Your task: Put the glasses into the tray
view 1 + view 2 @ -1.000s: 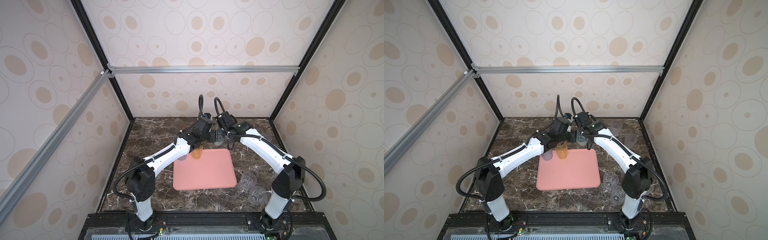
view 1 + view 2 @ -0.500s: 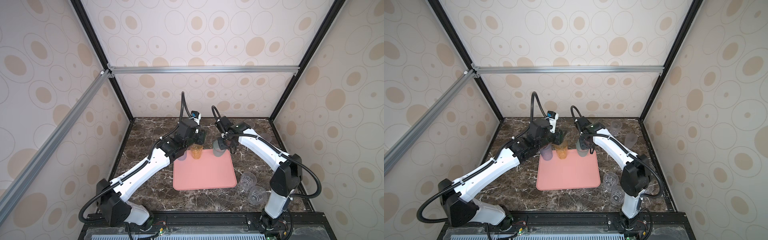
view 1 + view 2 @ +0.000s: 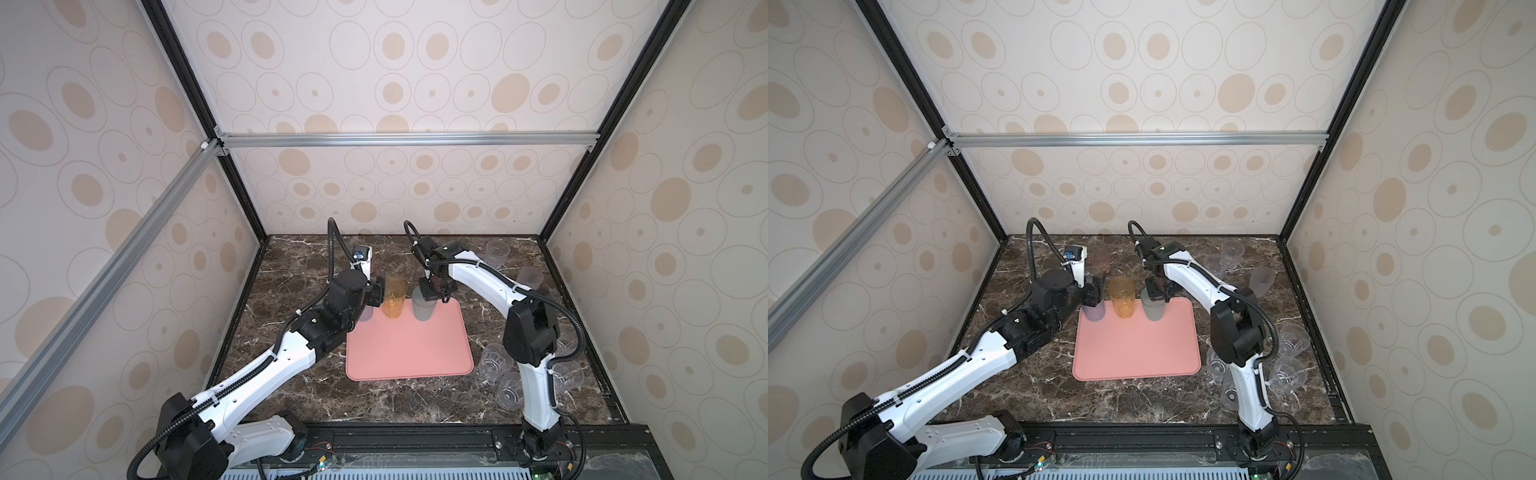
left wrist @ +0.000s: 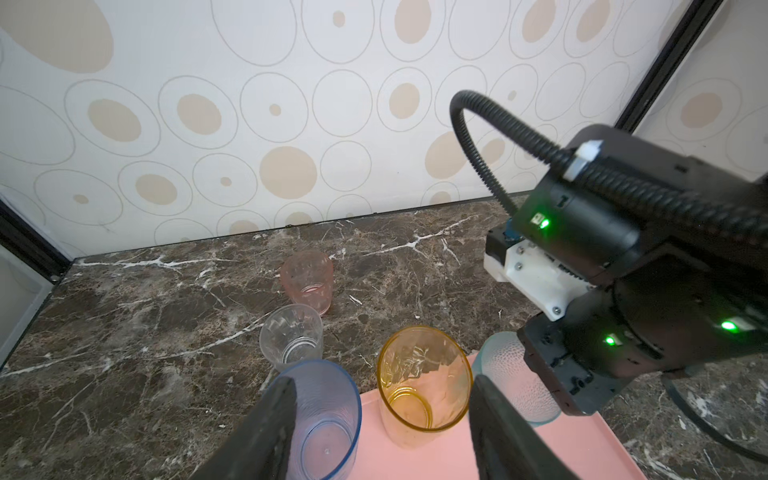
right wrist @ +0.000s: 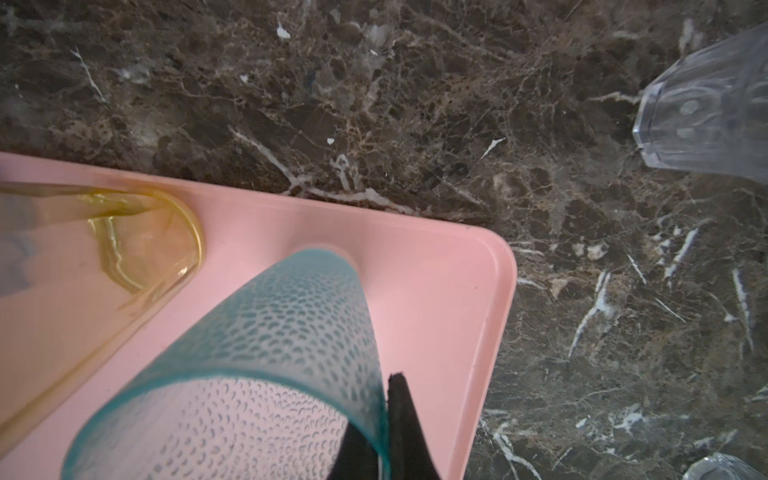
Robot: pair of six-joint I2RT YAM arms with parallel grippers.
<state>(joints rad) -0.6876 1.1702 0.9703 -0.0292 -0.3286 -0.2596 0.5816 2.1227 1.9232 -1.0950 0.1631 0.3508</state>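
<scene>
The teal tumbler (image 5: 270, 332) is gripped at a corner of the tray (image 5: 436, 291).
Its rim is pinched by the closed jaws of the right gripper (image 5: 382, 419); the jaws of the left gripper (image 4: 382, 384) are spread wide, empty.

Dark marble tabletop (image 3: 395, 399): pink tray (image 3: 409, 349) centre; clear tumblers (image 3: 492, 361) right; pink tumbler (image 4: 307, 280) rear.

Salmon-pink tray (image 3: 409, 349). Amber tumbler (image 3: 394, 297), transparent yellow-orange. Teal tumbler (image 5: 266, 340), frosted, with a fine scale-like dimple pattern. Grey-blue tumbler (image 4: 328, 411), blue-rimmed. Pink tumbler (image 4: 307, 276), pale rose. Clear tumbler (image 4: 291, 336), faceted. Tabletop (image 3: 291, 274): dark brown marble with white veins. Walls (image 3: 395, 75): cream, with beige ovals ringed in grey.
</scene>
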